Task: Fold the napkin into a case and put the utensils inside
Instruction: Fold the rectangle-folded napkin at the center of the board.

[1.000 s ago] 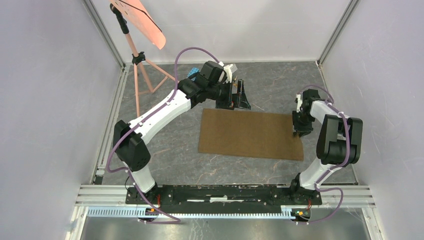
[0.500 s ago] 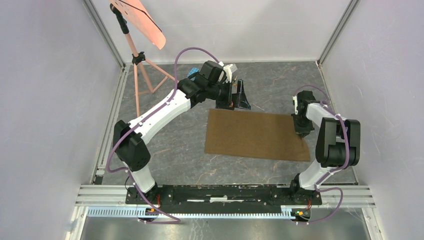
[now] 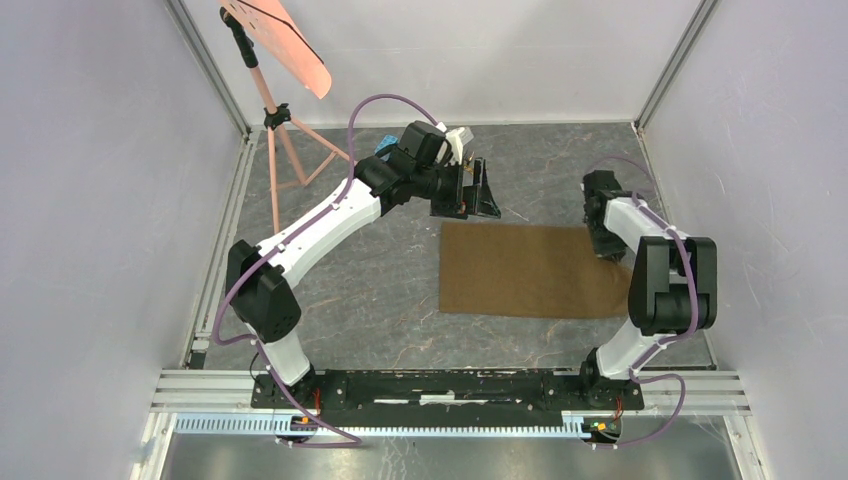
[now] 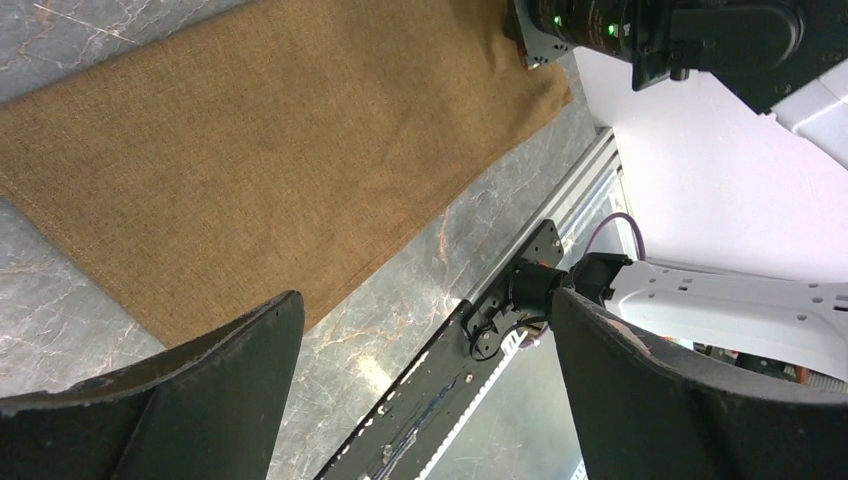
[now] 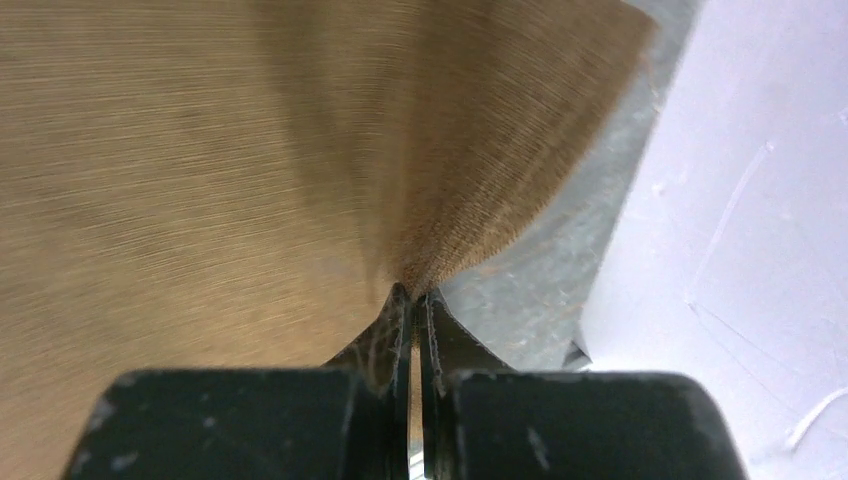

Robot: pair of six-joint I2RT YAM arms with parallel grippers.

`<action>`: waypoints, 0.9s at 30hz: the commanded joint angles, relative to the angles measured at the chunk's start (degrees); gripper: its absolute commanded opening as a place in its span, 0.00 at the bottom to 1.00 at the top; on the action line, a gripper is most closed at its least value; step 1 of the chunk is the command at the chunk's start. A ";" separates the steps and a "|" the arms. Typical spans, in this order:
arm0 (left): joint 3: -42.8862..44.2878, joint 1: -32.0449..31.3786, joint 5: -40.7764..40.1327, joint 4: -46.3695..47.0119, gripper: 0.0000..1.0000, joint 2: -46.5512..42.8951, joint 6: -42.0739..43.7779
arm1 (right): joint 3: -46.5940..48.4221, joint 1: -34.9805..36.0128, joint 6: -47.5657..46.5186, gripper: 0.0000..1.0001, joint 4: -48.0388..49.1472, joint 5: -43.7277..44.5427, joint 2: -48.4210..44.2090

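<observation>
Nearest the arm bases, the brown napkin (image 3: 520,285) lies flat and unfolded on the table (image 3: 360,300), set toward the right side, its right end close to the side wall (image 3: 770,200). Partway along its right edge the right gripper (image 3: 606,250) is clamped on the cloth. The wrist view shows the right gripper's (image 5: 412,295) fingers pressed together on a small pucker of fabric right at the hem. Further back, just beyond the napkin's far edge, the left gripper (image 3: 478,195) hangs with its fingers wide apart, holding nothing. I cannot make out the spoon or the fork in any view.

The pinch takes very little fabric, so a quick pull could let the hem slip free. With only one spot held and nothing anchoring the rest, the napkin may skew or bunch against the wall, leaving poor room for folding.
</observation>
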 commanded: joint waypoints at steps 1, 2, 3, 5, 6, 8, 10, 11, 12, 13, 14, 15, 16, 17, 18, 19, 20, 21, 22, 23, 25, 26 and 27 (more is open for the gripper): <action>1.69 1.79 -2.31 -0.83 1.00 -1.57 2.77 | 3.93 7.43 2.95 0.00 -4.79 -10.96 -1.32; 1.94 2.34 -2.91 -1.29 1.00 -1.72 2.90 | 4.11 9.36 4.25 0.00 -5.51 -13.65 -1.81; 2.05 3.03 -3.13 -1.53 1.00 -1.96 2.98 | 4.03 10.88 5.37 0.00 -5.95 -17.67 -2.22; 2.05 4.45 -3.31 -1.49 1.00 -2.70 2.95 | 3.28 13.85 7.87 0.00 -5.06 -26.82 -3.23; 2.10 5.08 -3.65 -1.51 1.00 -2.96 3.05 | 2.82 15.45 9.85 0.00 -4.45 -30.25 -3.48; 2.29 6.15 -4.47 -1.94 1.00 -3.46 3.43 | 1.64 18.30 13.89 0.00 -2.44 -34.50 -3.75; 2.58 6.80 -5.29 -2.49 1.00 -3.82 3.82 | -0.20 20.59 18.63 0.00 1.15 -40.22 -3.57; 2.68 6.97 -5.68 -2.63 1.00 -3.98 3.99 | -0.57 21.74 20.32 0.00 2.81 -42.82 -3.23; 2.73 6.96 -6.41 -2.84 1.00 -4.05 4.30 | -0.52 22.76 21.51 0.00 4.20 -44.82 -2.83; 2.83 6.98 -6.86 -2.98 1.00 -4.10 4.51 | -0.07 24.11 22.96 0.00 4.85 -45.23 -2.36; 2.85 6.97 -7.27 -3.09 1.00 -4.10 4.66 | 0.54 25.30 24.12 0.00 5.39 -45.19 -1.85; 2.85 6.97 -7.49 -3.16 1.00 -4.14 4.71 | 1.18 26.60 25.43 0.00 5.58 -45.68 -1.13; 2.85 7.02 -7.58 -3.16 1.00 -4.18 4.78 | 1.89 27.81 26.41 0.00 5.44 -46.48 -0.18; 2.85 6.99 -7.76 -3.23 1.00 -4.10 4.81 | 2.74 28.79 27.27 0.00 5.38 -46.65 0.51; 2.92 7.05 -7.98 -3.33 1.00 -4.14 4.89 | 3.37 29.90 28.39 0.00 5.18 -46.37 0.84; 2.98 6.97 -8.11 -3.45 1.00 -4.25 5.02 | 4.00 30.68 29.23 0.00 5.30 -46.37 1.13; 3.02 7.11 -8.22 -3.56 1.00 -4.25 5.13 | 4.49 31.54 29.93 0.00 5.40 -46.33 1.21; 3.09 7.22 -8.13 -3.57 1.00 -4.25 5.04 | 4.82 32.19 30.79 0.00 5.48 -46.32 1.39; 3.11 7.28 -7.90 -3.53 1.00 -4.24 4.98 | 5.10 32.60 31.28 0.00 5.70 -46.61 1.58; 3.18 7.38 -7.79 -3.54 1.00 -4.35 4.90 | 5.22 33.03 31.98 0.00 6.00 -47.03 1.76; 3.20 7.50 -7.61 -3.55 1.00 -4.45 4.89 | 5.89 33.64 32.80 0.00 6.61 -47.79 2.18; 3.22 7.51 -7.59 -3.59 1.00 -4.46 4.89 | 6.20 33.96 33.18 0.00 7.02 -47.87 2.27; 3.20 7.46 -7.46 -3.57 1.00 -4.45 4.90 | 6.68 34.24 33.75 0.00 7.47 -47.78 2.36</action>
